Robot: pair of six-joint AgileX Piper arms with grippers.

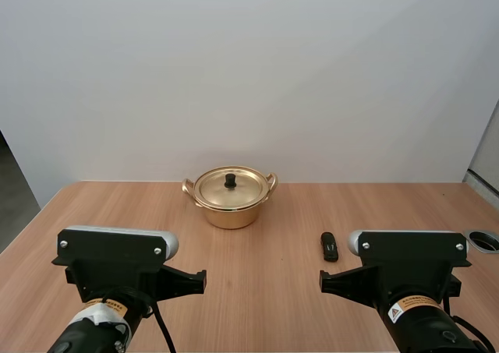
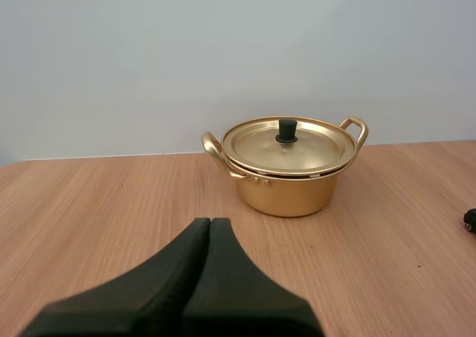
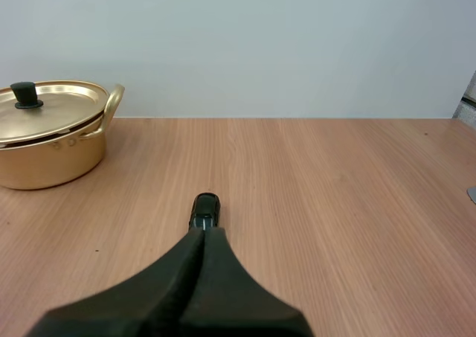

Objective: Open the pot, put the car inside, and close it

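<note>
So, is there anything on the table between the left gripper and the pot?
No. In the left wrist view, only bare table separates the shut left gripper from the pot, whose lid is on.

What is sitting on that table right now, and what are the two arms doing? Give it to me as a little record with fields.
table: wooden
pot: gold, two handles, standing toward the back of the table
lid: on the pot, with a black knob on top
car: small, dark, lying on the table to the right of the pot
left gripper: shut on nothing, facing the pot, well short of it
right gripper: shut on nothing, car just ahead of its tips
progress: pot not yet opened
</note>
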